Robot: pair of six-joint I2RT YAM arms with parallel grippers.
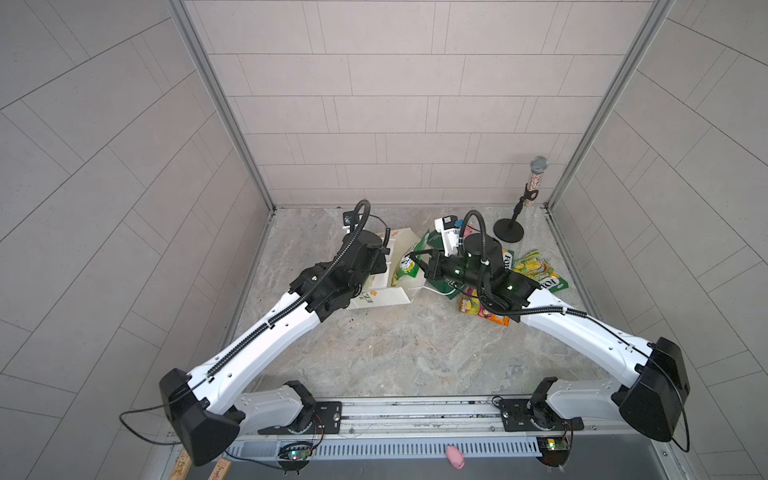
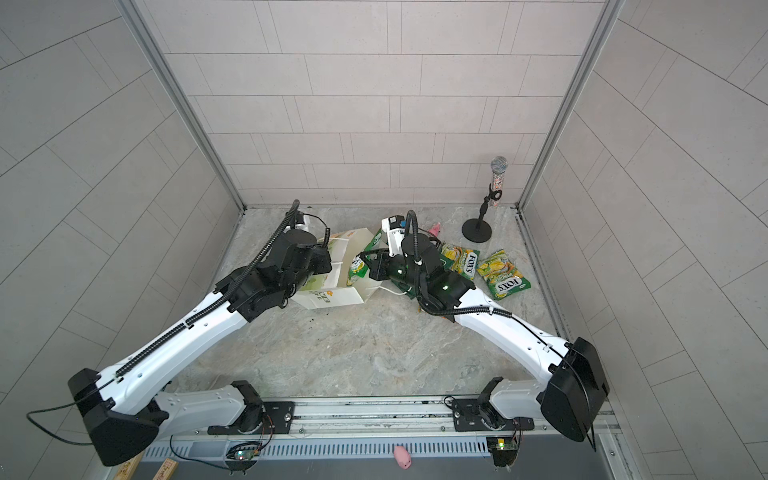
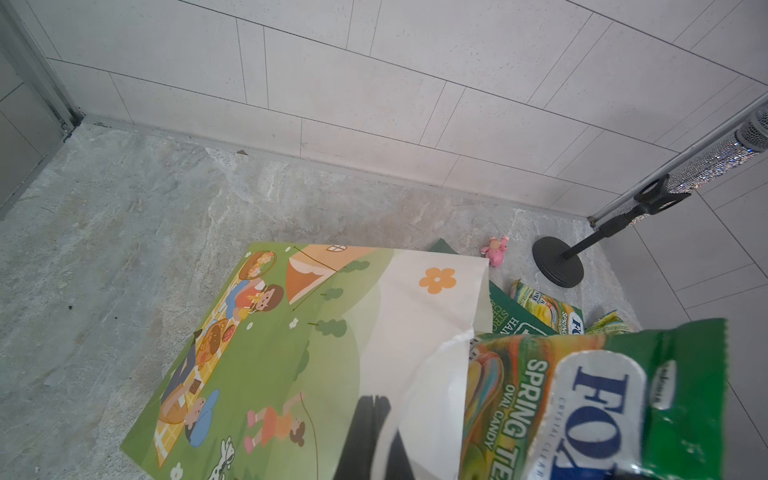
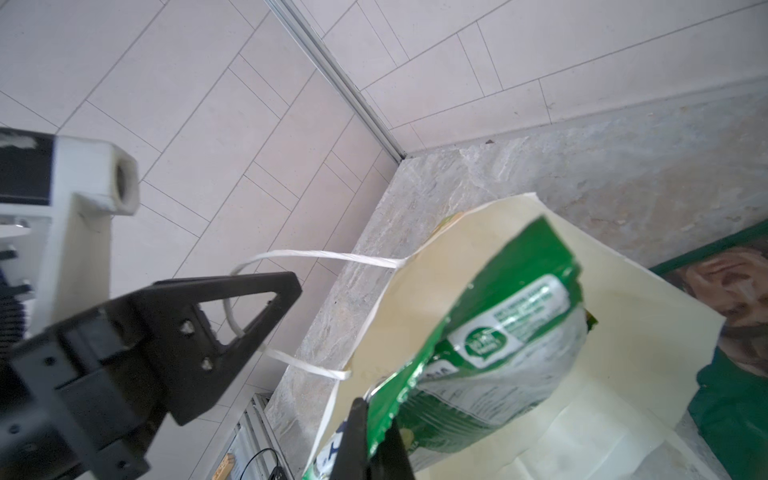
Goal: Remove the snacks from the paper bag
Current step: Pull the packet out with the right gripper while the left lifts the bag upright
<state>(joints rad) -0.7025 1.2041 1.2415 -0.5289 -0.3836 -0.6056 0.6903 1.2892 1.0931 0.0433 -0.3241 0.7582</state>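
Note:
The white paper bag [image 1: 386, 291] [image 2: 332, 296] lies on its side, its picnic print [image 3: 299, 340] facing up and its mouth towards the right arm. My left gripper [image 3: 375, 400] [image 4: 291, 283] is shut at the bag's rim, with the white cord handle [image 4: 316, 255] running across its fingers; both top views hide it under its wrist. My right gripper [image 1: 415, 261] [image 2: 365, 259] [image 4: 372, 411] is shut on the edge of a green FOX'S snack packet [image 1: 409, 268] [image 3: 582, 395] [image 4: 498, 353], which hangs half out of the bag's mouth.
Right of the bag lie a dark green crisp bag [image 2: 409, 286] [image 3: 515, 322], two yellow-green FOX'S packets [image 2: 459, 258] [image 2: 503, 276] and a red-orange packet [image 1: 482, 309]. A pink toy [image 3: 495, 249] and a microphone stand [image 1: 509, 230] are at the back right corner.

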